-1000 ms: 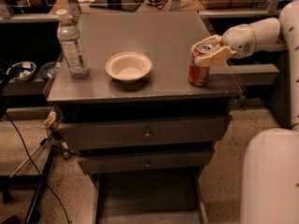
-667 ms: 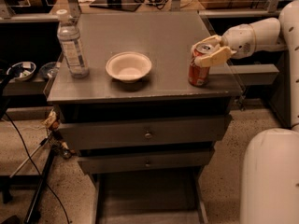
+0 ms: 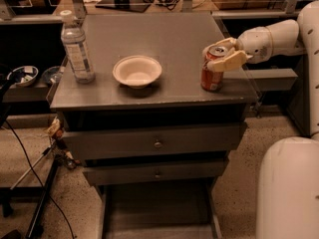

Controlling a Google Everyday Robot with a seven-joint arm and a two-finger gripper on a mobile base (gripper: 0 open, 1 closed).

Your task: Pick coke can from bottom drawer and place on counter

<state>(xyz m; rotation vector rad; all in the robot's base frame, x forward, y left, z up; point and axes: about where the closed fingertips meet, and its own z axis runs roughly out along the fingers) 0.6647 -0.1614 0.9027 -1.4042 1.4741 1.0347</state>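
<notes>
the coke can (image 3: 212, 78) is seen upright on the counter (image 3: 174, 31), near its right front corner. the gripper (image 3: 218, 57) is reached in from the right and is open about the can's upper part, one finger set behind the silver top and one across the front. the bottom drawer (image 3: 158, 214) is pulled out below the two knobbed drawer fronts. a white bowl (image 3: 137, 70) is placed mid-counter, and a water bottle (image 3: 77, 49) is stood at the left edge.
</notes>
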